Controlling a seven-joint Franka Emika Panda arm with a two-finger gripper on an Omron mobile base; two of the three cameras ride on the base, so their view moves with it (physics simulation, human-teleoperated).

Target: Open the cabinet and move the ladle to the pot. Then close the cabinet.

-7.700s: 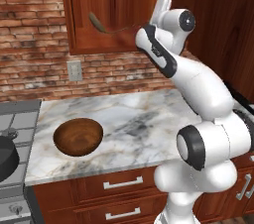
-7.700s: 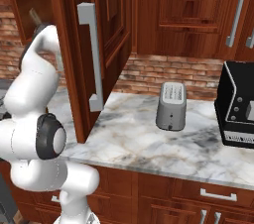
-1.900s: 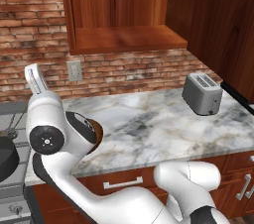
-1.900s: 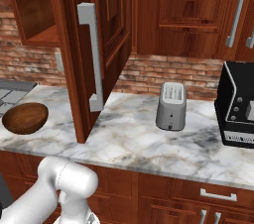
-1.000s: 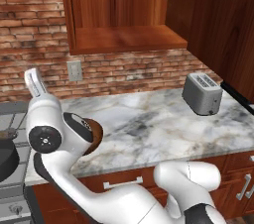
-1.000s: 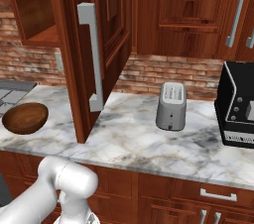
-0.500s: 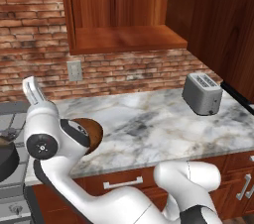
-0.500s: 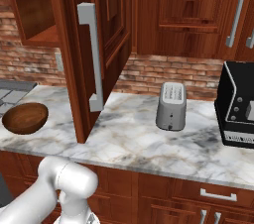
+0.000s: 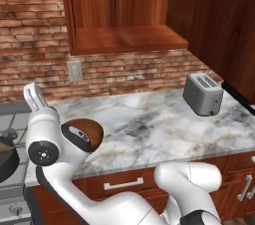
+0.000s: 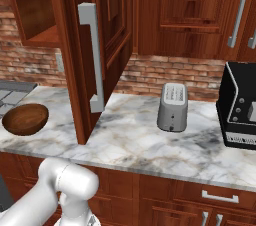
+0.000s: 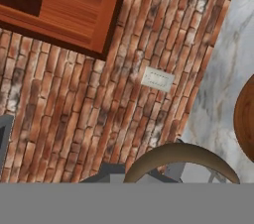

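Low in the hand view, at 6 o'clock: thin grey-brown metal ladle (image 11: 181, 149), handle bent in an arch from 7 o'clock over to 5 o'clock, both ends cut off at the bottom, so bowl end and heading not readable. Cannot tell whether the gripper's fingers are spread or pinching the handle.

At 12 o'clock in the left base view: large reddish-brown wooden wall cabinet (image 9: 124, 40), standing open, bare shelf facing forward. In the right base view, panelled door swung out over the counter edge, long vertical silver bar handle (image 10: 90, 55) on its face.

At 9 o'clock in the left base view, cut by the frame edge: dark grey-black round pot (image 9: 6, 162) on the grey stove (image 9: 7, 119), just beside the white arm.

On the white-grey marble counter (image 9: 149, 124): brown wooden bowl (image 9: 92, 130), partly hidden behind the arm, between pot and open counter. Wide bare marble from there toward 3 o'clock, ending at a silver toaster (image 9: 203, 93). Beyond it in the right base view, a black boxy appliance (image 10: 240, 112). White wall outlet (image 9: 74, 70) on the brick, below the cabinet.
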